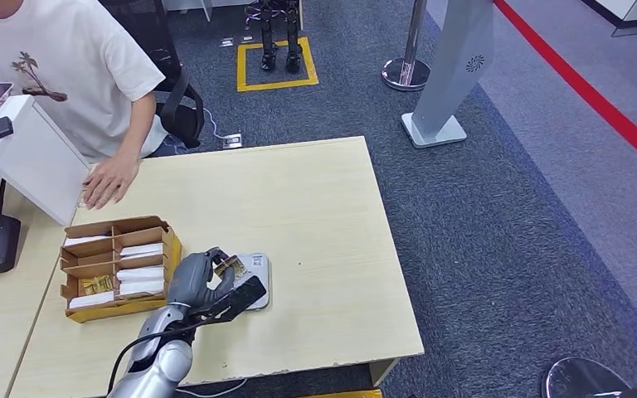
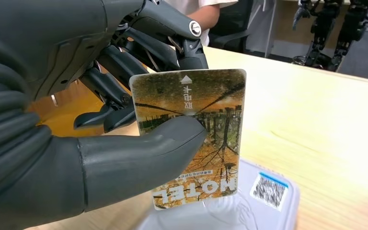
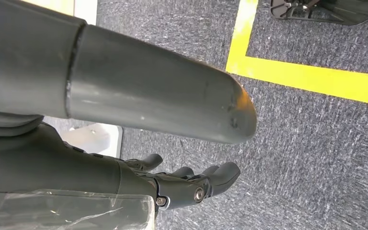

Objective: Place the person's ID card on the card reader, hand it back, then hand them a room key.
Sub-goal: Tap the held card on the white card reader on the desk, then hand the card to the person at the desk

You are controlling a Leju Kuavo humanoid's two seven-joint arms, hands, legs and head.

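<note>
We see the left hand pinching the card just above the card reader on the counter. Right hand hangs loosely open. Reader step, we judge; next lower it flat.

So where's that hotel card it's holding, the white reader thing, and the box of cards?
Hotel card (image 2: 191, 143): left wrist view, on its printed face beside the thumb.
Card reader (image 2: 273, 201): left wrist view, on its white top by the code sticker.
Cardboard box (image 1: 116, 225): head view, on its far wall.
</note>
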